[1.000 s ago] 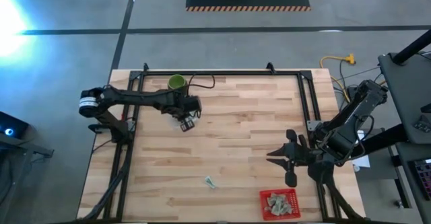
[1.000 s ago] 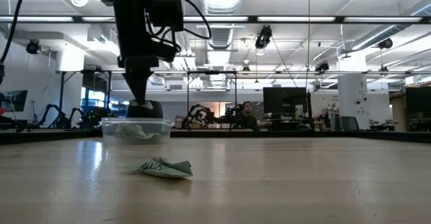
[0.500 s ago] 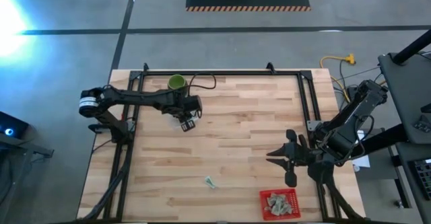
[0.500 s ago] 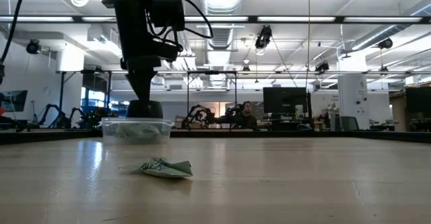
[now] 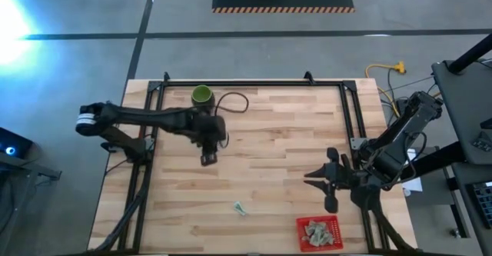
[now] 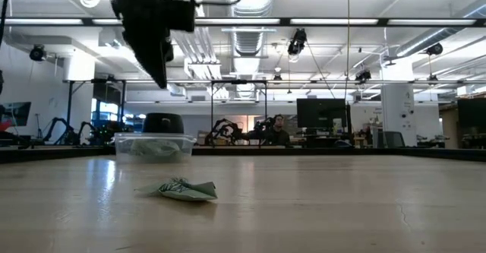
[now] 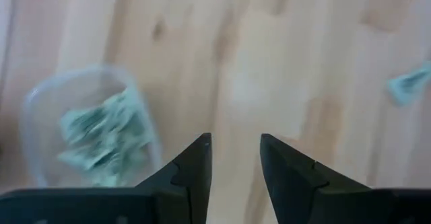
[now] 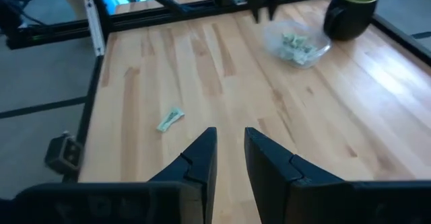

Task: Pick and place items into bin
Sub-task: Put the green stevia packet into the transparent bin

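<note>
Overhead arrangement. The left gripper [image 5: 208, 158] hangs above the wooden table [image 5: 292, 148] in its far-left part, just nearer than the dark green cup [image 5: 201, 95]. In the left wrist view its fingers [image 7: 192, 173] stand a small gap apart, with bare wood between them and nothing held. Under that gripper stands a clear, roughly square container [image 7: 91, 133] holding several pale green-and-white packets [image 7: 101, 133]; the overhead view hides the container beneath the arm. At table level the same container [image 6: 154, 147] shows in front of the cup [image 6: 162, 122], with the left gripper [image 6: 156, 59] raised clear above both.

One loose packet [image 5: 241, 208] lies alone on the near middle of the table, well apart from both grippers; it also appears in the table-level view [image 6: 178, 189] and the right wrist view [image 8: 170, 119].

The red bin [image 5: 318, 234] sits at the near right corner with several packets [image 5: 317, 230] inside. The right gripper [image 5: 314, 177] waits at the right side of the table, just beyond the bin; its fingers [image 8: 200, 158] are narrowly parted and empty.

A person [image 6: 279, 131], probably seated, shows in the room beyond the table.
</note>
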`<action>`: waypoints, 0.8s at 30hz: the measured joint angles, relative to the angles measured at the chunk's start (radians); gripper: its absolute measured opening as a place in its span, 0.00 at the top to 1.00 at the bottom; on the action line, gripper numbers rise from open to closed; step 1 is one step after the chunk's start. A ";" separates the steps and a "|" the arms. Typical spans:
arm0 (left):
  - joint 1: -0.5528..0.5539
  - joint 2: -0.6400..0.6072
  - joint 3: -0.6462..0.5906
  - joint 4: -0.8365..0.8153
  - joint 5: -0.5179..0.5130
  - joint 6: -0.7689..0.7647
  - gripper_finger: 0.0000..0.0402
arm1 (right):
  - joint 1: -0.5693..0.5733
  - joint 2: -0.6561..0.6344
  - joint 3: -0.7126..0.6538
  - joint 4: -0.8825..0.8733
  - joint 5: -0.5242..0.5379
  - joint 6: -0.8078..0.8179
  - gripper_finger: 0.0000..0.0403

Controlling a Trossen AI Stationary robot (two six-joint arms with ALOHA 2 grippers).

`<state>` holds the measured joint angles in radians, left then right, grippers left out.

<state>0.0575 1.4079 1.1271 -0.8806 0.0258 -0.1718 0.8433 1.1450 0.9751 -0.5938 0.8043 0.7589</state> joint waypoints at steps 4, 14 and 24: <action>-0.089 -0.038 -0.001 0.079 0.001 -0.002 0.73 | -0.001 0.000 -0.012 0.000 0.044 -0.001 0.83; -0.271 -0.034 -0.005 0.389 0.017 0.131 0.73 | -0.041 0.000 -0.027 -0.001 0.063 -0.003 0.83; -0.346 0.126 -0.013 0.523 0.081 0.189 0.73 | -0.046 0.000 -0.033 -0.001 0.063 -0.003 0.83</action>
<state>-0.2885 1.5339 1.1141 -0.3575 0.1068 0.0170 0.7975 1.1446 0.9421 -0.5947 0.8669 0.7555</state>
